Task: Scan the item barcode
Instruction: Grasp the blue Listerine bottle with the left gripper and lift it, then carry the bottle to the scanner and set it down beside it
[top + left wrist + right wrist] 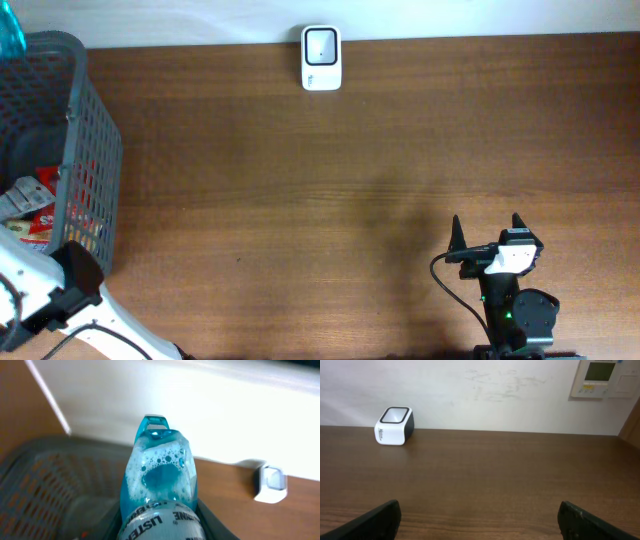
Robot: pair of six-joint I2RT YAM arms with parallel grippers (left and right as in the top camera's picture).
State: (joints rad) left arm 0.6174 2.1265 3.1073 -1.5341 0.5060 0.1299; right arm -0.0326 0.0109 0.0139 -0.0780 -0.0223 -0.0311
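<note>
Brown wood-grain table (330,180) runs back to a pale wall (470,390). The barcode scanner (321,58), a small white rounded block, sits against that edge with its dark window turned upward. I judge an item has to be presented above it, label towards the glass.

Far to the scanner's left stands a grey plastic mesh basket (95,130) holding crinkly packets (30,205). My left gripper (160,529) is clamped on the mouthwash bottle (162,470), which hangs over the basket, well apart from the scanner. The grip sits low on the printed label band, leaving the far end free. The bottle is clear blue plastic with faceted shoulders, and foam has gathered at its raised end. I cannot see a barcode from the wrist view.

My right gripper (490,235) waits to the scanner's right, near my side of the table. Its dark fingers are spread wide and hold nothing. It faces the scanner, and I reckon it is parked there to keep the path clear.
</note>
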